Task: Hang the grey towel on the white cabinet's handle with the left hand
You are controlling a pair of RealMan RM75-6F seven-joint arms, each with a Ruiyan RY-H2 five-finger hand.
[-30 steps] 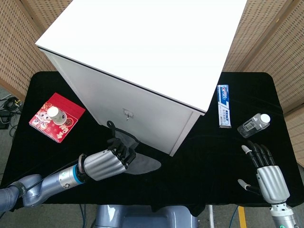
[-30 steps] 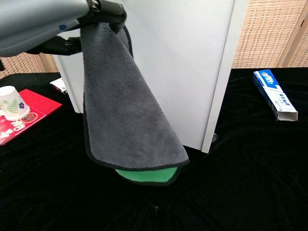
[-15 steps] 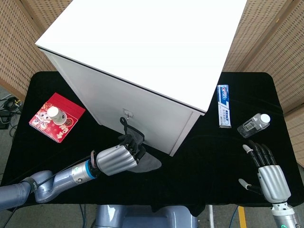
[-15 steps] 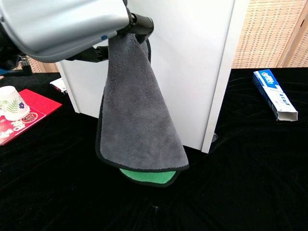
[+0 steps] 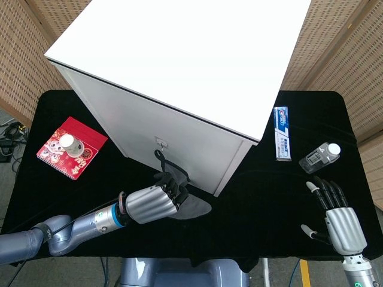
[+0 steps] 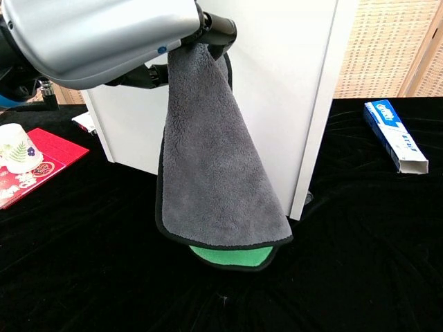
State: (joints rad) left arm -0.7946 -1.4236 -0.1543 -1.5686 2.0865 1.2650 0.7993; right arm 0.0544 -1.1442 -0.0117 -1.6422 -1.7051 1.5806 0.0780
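My left hand [image 5: 157, 202] grips the grey towel [image 6: 218, 166] by its top and holds it up in front of the white cabinet [image 5: 179, 72]. The towel hangs down freely, with a black border and a green underside showing at its bottom edge [image 6: 232, 257]. In the head view the towel [image 5: 194, 207] trails right of the hand, and its black loop [image 5: 167, 164] rises toward the small metal handle [image 5: 161, 142] on the cabinet front, stopping just below it. My right hand [image 5: 336, 218] is held open above the table at the near right, holding nothing.
A red booklet [image 5: 72, 148] with a paper cup [image 5: 69, 143] on it lies at the left. A toothpaste box [image 5: 282, 133] and a small clear bottle [image 5: 319, 157] lie right of the cabinet. The table is covered in black cloth [image 5: 269, 203].
My left hand has carried the towel to the right, closer to the cabinet front and under the handle. The right hand has not moved.
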